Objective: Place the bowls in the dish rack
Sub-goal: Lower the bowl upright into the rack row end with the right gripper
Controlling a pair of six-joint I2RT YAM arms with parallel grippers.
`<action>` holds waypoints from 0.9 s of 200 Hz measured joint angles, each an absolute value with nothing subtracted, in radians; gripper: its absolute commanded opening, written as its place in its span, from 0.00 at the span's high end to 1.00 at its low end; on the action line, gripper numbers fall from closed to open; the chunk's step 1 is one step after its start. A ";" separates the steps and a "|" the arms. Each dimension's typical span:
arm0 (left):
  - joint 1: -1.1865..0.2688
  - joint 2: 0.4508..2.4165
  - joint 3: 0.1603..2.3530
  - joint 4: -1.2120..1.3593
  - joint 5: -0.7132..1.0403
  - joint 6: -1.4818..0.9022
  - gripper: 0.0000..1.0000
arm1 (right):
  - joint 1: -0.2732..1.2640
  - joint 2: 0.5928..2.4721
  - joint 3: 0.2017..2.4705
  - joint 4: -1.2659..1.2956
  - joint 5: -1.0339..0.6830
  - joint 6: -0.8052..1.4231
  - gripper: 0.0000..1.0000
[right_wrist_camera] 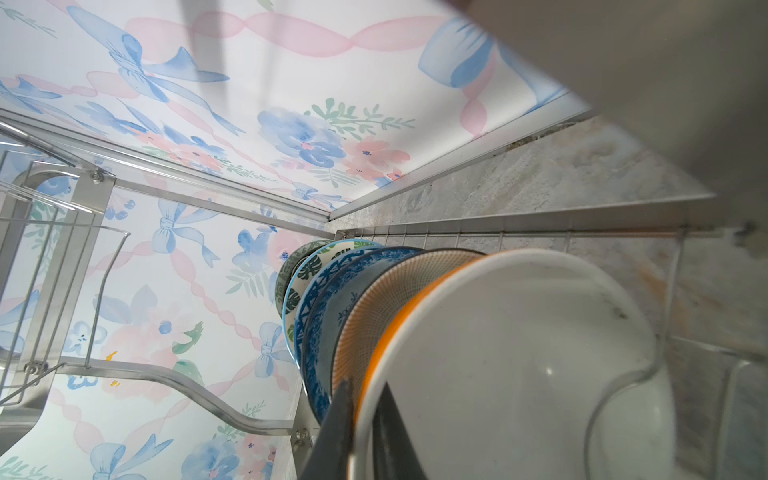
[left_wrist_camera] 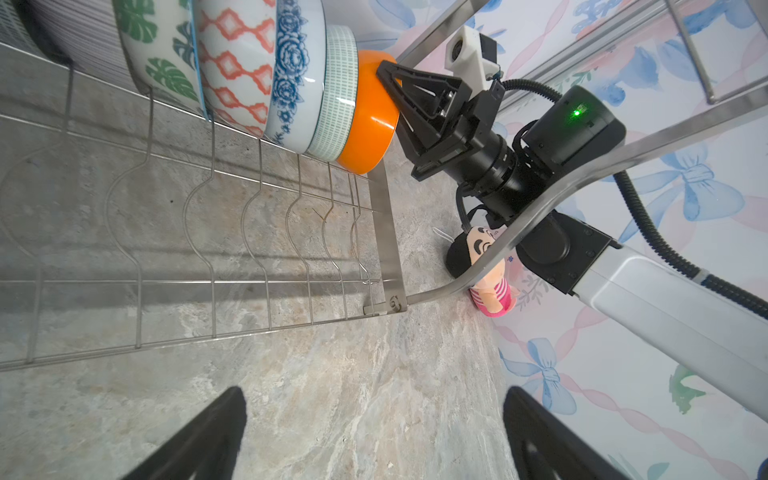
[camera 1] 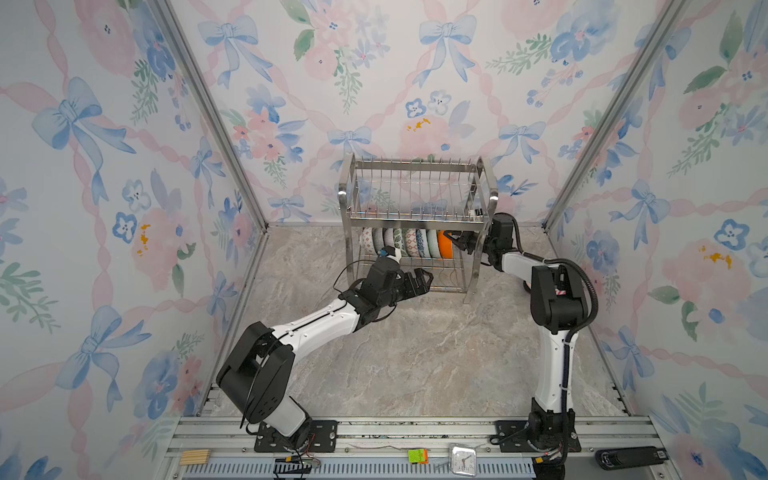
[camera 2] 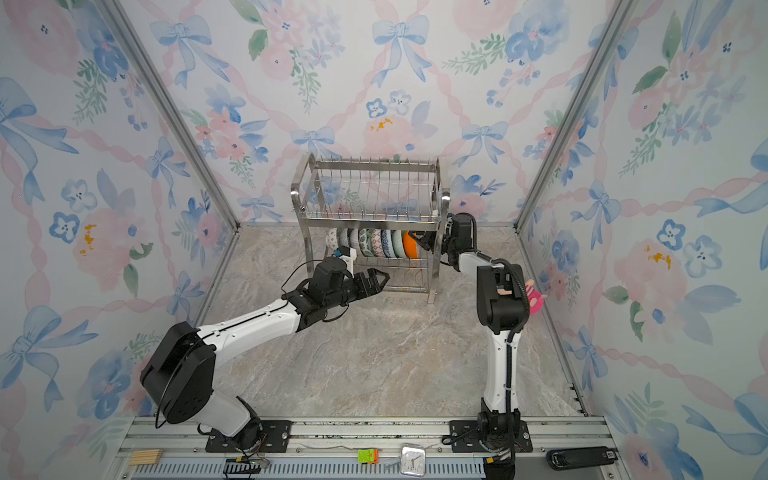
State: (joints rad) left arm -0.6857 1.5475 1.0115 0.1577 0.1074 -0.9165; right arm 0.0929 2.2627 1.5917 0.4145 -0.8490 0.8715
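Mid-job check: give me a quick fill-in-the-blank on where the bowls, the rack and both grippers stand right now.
1. The bowls stand on edge in the ____ tier of the dish rack.
2. The right gripper has its jaws around the rim of the end bowl, whose outside is ____.
3. The left gripper, in front of the rack, is ____ and holds nothing.

Missing words: lower; orange; open.
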 measured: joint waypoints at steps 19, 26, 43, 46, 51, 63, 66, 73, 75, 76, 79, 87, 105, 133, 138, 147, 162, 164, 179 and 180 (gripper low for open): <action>-0.686 1.539 1.011 0.156 0.103 -0.916 0.02 | 0.093 2.263 1.592 0.406 -0.843 0.866 0.78; -0.686 1.536 1.011 0.156 0.101 -0.916 0.02 | 0.093 2.263 1.592 0.402 -0.841 0.865 0.77; -0.686 1.531 1.011 0.155 0.100 -0.916 0.02 | 0.093 2.261 1.592 0.392 -0.837 0.860 0.74; -0.686 1.531 1.011 0.155 0.100 -0.916 0.02 | 0.093 2.261 1.592 0.391 -0.836 0.859 0.73; -0.686 1.531 1.011 0.155 0.101 -0.916 0.02 | 0.093 2.259 1.592 0.385 -0.835 0.858 0.73; -0.686 1.531 1.011 0.155 0.101 -0.916 0.02 | 0.093 2.256 1.591 0.373 -0.832 0.854 0.72; -0.686 1.531 1.011 0.155 0.101 -0.916 0.02 | 0.093 2.255 1.591 0.369 -0.830 0.852 0.72; -0.686 1.531 1.011 0.155 0.101 -0.916 0.02 | 0.093 2.253 1.591 0.364 -0.829 0.852 0.72; -0.686 1.531 1.011 0.155 0.100 -0.916 0.02 | 0.093 2.252 1.591 0.363 -0.829 0.852 0.72; -0.686 1.531 1.011 0.155 0.100 -0.916 0.02 | 0.093 2.251 1.591 0.361 -0.828 0.851 0.72; -0.686 1.531 1.011 0.155 0.100 -0.916 0.02 | 0.093 2.251 1.590 0.360 -0.828 0.852 0.72; -0.686 1.530 1.011 0.155 0.100 -0.916 0.02 | 0.092 2.246 1.586 0.356 -0.825 0.852 0.71; -0.686 1.530 1.011 0.154 0.097 -0.913 0.02 | 0.088 2.234 1.573 0.350 -0.825 0.852 0.69; -0.686 1.530 1.011 0.154 0.093 -0.908 0.02 | 0.074 2.223 1.557 0.346 -0.826 0.852 0.64; -0.686 1.530 1.011 0.154 0.093 -0.908 0.02 | 0.072 2.221 1.555 0.344 -0.826 0.852 0.64; -0.686 1.530 1.011 0.154 0.093 -0.908 0.02 | 0.069 2.218 1.555 0.340 -0.826 0.852 0.64; -0.686 1.530 1.011 0.154 0.093 -0.908 0.02 | 0.066 2.217 1.555 0.339 -0.828 0.852 0.63; -0.686 1.530 1.011 0.154 0.093 -0.908 0.02 | 0.066 2.217 1.555 0.339 -0.829 0.852 0.63; -0.686 1.530 1.011 0.154 0.093 -0.908 0.02 | 0.066 2.217 1.555 0.339 -0.831 0.852 0.60; -0.686 1.530 1.011 0.154 0.093 -0.908 0.02 | 0.066 2.217 1.555 0.339 -0.831 0.852 0.60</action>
